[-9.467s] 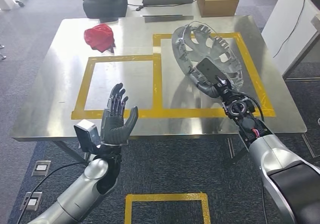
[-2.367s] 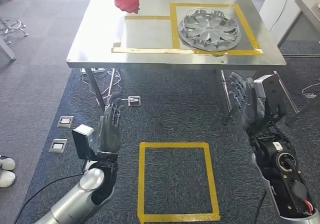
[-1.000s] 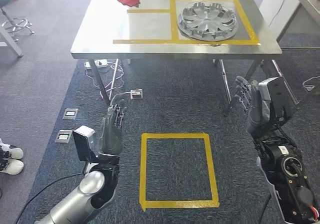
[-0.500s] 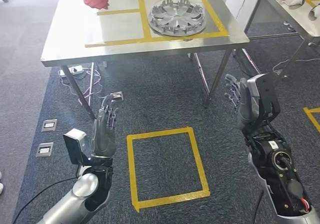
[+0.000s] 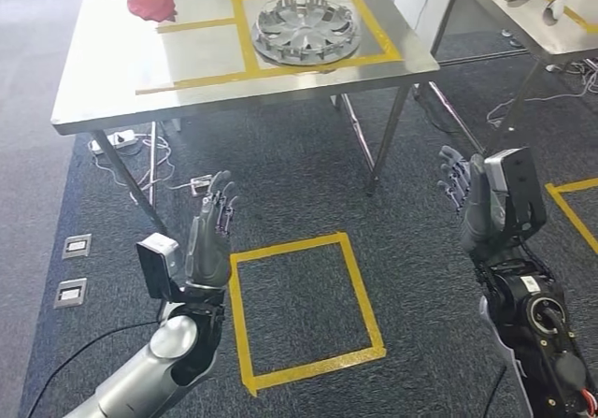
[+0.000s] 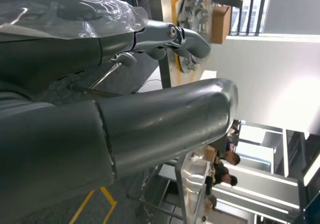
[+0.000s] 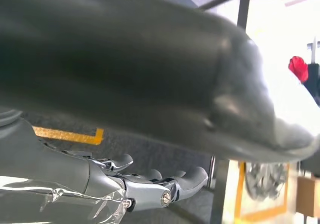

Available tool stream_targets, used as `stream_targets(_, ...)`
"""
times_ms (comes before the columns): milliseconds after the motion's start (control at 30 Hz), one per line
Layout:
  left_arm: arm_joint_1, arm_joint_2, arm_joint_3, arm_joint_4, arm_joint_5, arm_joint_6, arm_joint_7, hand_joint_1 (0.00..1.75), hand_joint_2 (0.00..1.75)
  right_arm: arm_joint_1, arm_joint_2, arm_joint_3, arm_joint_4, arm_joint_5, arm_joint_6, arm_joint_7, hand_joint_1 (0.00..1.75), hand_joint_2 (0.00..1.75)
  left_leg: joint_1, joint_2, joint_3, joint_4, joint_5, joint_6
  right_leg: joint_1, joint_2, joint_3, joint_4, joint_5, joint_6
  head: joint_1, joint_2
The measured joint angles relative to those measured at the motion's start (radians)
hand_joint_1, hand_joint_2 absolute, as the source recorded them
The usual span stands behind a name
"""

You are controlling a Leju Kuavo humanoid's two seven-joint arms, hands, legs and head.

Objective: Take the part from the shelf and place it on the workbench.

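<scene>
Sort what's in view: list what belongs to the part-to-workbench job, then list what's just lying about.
Job:
wheel cover, lying in the yellow-taped box
workbench
left hand, holding nothing
right hand, holding nothing

Lying about:
red cloth
yellow floor square
second table

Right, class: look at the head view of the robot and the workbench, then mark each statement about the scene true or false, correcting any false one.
1. The wheel cover lies inside a yellow-taped rectangle on the workbench. True.
2. The right hand holds the wheel cover. False: it holds nothing, with its fingers apart, above the carpet.
3. A red cloth lies on the workbench. True.
4. The left hand rests on the workbench. False: it is raised over the carpet, apart from the workbench.
5. A yellow tape square is marked on the carpet between the arms. True.
</scene>
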Motion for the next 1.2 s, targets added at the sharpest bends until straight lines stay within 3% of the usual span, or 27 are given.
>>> stream_targets(33,-0.001,0.0,0.0,0.0,0.0,0.0,0.0,0.0,0.0,0.001,0.0,0.0,0.0,0.0,0.0,0.0,0.0,0.0,0.001,0.004,0.0,0.001,-0.003,-0.006,-0.002,0.009,0.0,-0.003,0.003,-0.006,-0.002,0.0)
stream_targets(100,-0.002,0.0,-0.001,0.0,0.0,0.001,-0.001,0.0,0.0,0.0,0.0,0.0,0.0,0.0,-0.001,-0.001,0.0,0.0,0.004,-0.025,-0.015,0.041,-0.033,-0.015,-0.007,0.029,0.001,-0.011,0.012,-0.019,-0.008,0.0)
stream_targets(167,0.001,0.001,-0.002,0.001,0.0,0.002,-0.001,0.0,0.0,0.0,0.0,0.002,-0.001,0.0,-0.001,-0.001,0.0,0.0,0.006,-0.07,-0.071,0.161,-0.097,-0.02,-0.009,0.048,-0.001,-0.015,0.018,-0.026,-0.022,0.0)
stream_targets(200,0.004,0.001,-0.002,0.001,0.0,0.003,-0.001,0.0,0.0,0.001,0.0,0.003,-0.001,0.0,-0.001,-0.001,0.0,0.0,0.006,-0.08,-0.106,0.232,-0.125,-0.02,-0.008,0.058,-0.004,-0.014,0.019,-0.028,-0.029,0.0)
stream_targets(233,0.008,0.002,-0.002,0.002,0.0,0.003,-0.001,0.0,0.0,0.003,0.0,0.003,0.0,0.0,-0.001,-0.001,0.0,0.0,0.006,-0.084,-0.133,0.281,-0.138,-0.02,-0.008,0.07,-0.006,-0.014,0.02,-0.03,-0.034,0.0)
stream_targets(267,0.011,0.003,-0.003,0.003,0.001,0.003,-0.001,0.0,0.0,0.005,0.0,0.004,0.0,0.0,-0.001,-0.001,0.0,0.0,0.006,-0.086,-0.143,0.296,-0.132,-0.02,-0.008,0.082,-0.007,-0.014,0.02,-0.03,-0.037,0.0)
stream_targets(300,0.012,0.004,-0.003,0.004,0.001,0.003,-0.001,0.0,0.0,0.006,0.0,0.004,0.0,0.0,-0.001,-0.001,0.0,0.0,0.007,-0.088,-0.134,0.269,-0.106,-0.018,-0.008,0.095,-0.007,-0.013,0.021,-0.03,-0.041,0.0)
stream_targets(400,0.01,0.005,-0.005,0.004,0.001,0.004,-0.001,0.0,0.0,0.006,0.0,0.005,0.0,0.0,0.0,-0.001,0.0,0.0,0.011,-0.127,-0.046,0.073,-0.008,-0.01,-0.006,0.129,-0.012,-0.002,0.018,-0.023,-0.055,0.0)
stream_targets(467,0.011,0.006,-0.006,0.004,0.0,0.007,0.0,0.0,0.0,0.006,0.0,0.005,-0.001,0.0,0.0,-0.001,0.0,0.0,0.011,-0.145,-0.02,0.016,0.005,-0.006,-0.007,0.148,-0.02,0.004,0.017,-0.013,-0.055,0.0)
stream_targets(533,0.009,0.005,-0.006,0.004,0.0,0.01,0.0,0.0,0.0,0.008,0.0,0.005,-0.001,0.0,0.0,-0.001,0.0,0.0,0.009,-0.129,-0.017,0.01,0.006,0.001,-0.011,0.161,-0.026,0.004,0.018,0.0,-0.054,0.0)
stream_targets(600,0.008,0.002,-0.007,0.003,-0.001,0.011,0.0,0.0,0.0,0.007,-0.001,0.004,-0.002,0.0,0.0,-0.001,0.0,0.0,0.012,-0.111,-0.013,0.004,0.01,0.011,-0.01,0.131,-0.041,0.037,-0.003,0.011,-0.05,0.0)
stream_targets(667,0.01,0.0,-0.007,0.003,-0.002,0.011,0.001,0.0,0.0,0.005,-0.001,0.004,-0.003,0.0,0.0,-0.002,0.0,0.0,0.013,-0.091,-0.01,0.0,0.01,0.018,-0.009,0.081,-0.092,0.153,-0.064,0.02,-0.034,0.0)
stream_targets(733,0.014,0.001,-0.007,0.003,-0.002,0.012,0.002,0.0,0.0,0.008,-0.001,0.004,-0.003,0.0,-0.001,-0.001,0.0,0.0,0.011,-0.071,-0.009,0.001,0.008,0.02,-0.014,0.063,-0.152,0.283,-0.116,0.027,-0.023,0.0)
stream_targets(767,0.015,0.001,-0.007,0.003,-0.002,0.012,0.003,0.0,0.0,0.01,-0.001,0.005,-0.003,0.0,-0.001,-0.001,0.0,0.0,0.011,-0.061,-0.009,0.001,0.007,0.02,-0.016,0.06,-0.163,0.306,-0.117,0.029,-0.02,0.0)
stream_targets(800,0.016,0.001,-0.007,0.003,-0.002,0.012,0.003,0.0,0.0,0.011,-0.001,0.005,-0.003,0.0,-0.001,-0.001,0.0,0.0,0.011,-0.052,-0.007,0.001,0.005,0.018,-0.017,0.057,-0.152,0.287,-0.098,0.029,-0.016,0.0)
stream_targets(833,0.017,0.0,-0.007,0.003,-0.002,0.012,0.003,0.0,0.0,0.01,-0.001,0.005,-0.004,0.0,-0.001,-0.001,0.0,0.0,0.011,-0.043,-0.004,0.001,0.003,0.016,-0.018,0.05,-0.121,0.227,-0.063,0.027,-0.012,0.0)
stream_targets(900,0.016,0.0,-0.007,0.002,-0.002,0.012,0.003,0.0,0.0,0.008,-0.001,0.005,-0.006,0.0,-0.001,-0.001,0.0,0.0,0.008,-0.026,0.004,0.001,-0.002,0.009,-0.01,0.008,-0.046,0.077,-0.004,0.018,-0.002,0.0)
stream_targets(967,0.016,0.001,-0.007,0.002,-0.002,0.013,0.003,0.0,0.0,0.006,-0.001,0.005,-0.008,-0.001,0.0,-0.001,0.0,0.0,0.003,-0.01,0.007,0.0,-0.006,0.002,0.0,-0.019,-0.015,0.006,0.012,0.005,0.003,0.0)
stream_targets(1033,0.016,0.001,-0.008,0.001,-0.002,0.015,0.003,0.0,0.0,0.006,-0.001,0.005,-0.009,-0.001,0.0,-0.001,0.0,0.0,0.0,0.01,0.009,-0.003,-0.008,-0.007,0.002,0.0,-0.016,0.001,0.014,-0.007,0.0,0.0)
stream_targets(1067,0.016,0.001,-0.008,0.0,-0.002,0.017,0.003,0.0,0.0,0.005,-0.001,0.005,-0.009,-0.002,0.0,-0.001,0.0,0.0,0.001,0.007,0.011,0.001,-0.014,-0.013,0.0,0.011,-0.014,-0.003,0.017,-0.013,-0.003,0.0)
stream_targets(1133,0.015,0.002,-0.007,-0.003,-0.002,0.021,0.003,0.0,0.0,0.001,-0.001,0.005,-0.011,-0.002,0.002,-0.001,0.0,0.0,0.003,-0.029,-0.011,0.057,-0.052,-0.021,-0.006,0.03,-0.01,-0.012,0.024,-0.025,-0.011,0.0)
stream_targets(1200,0.019,0.004,-0.007,-0.003,-0.003,0.022,0.003,0.0,0.0,-0.002,-0.001,0.006,-0.011,-0.002,0.002,-0.001,0.0,0.0,0.005,-0.074,-0.078,0.193,-0.116,-0.025,-0.007,0.05,-0.013,-0.013,0.027,-0.032,-0.025,0.0)
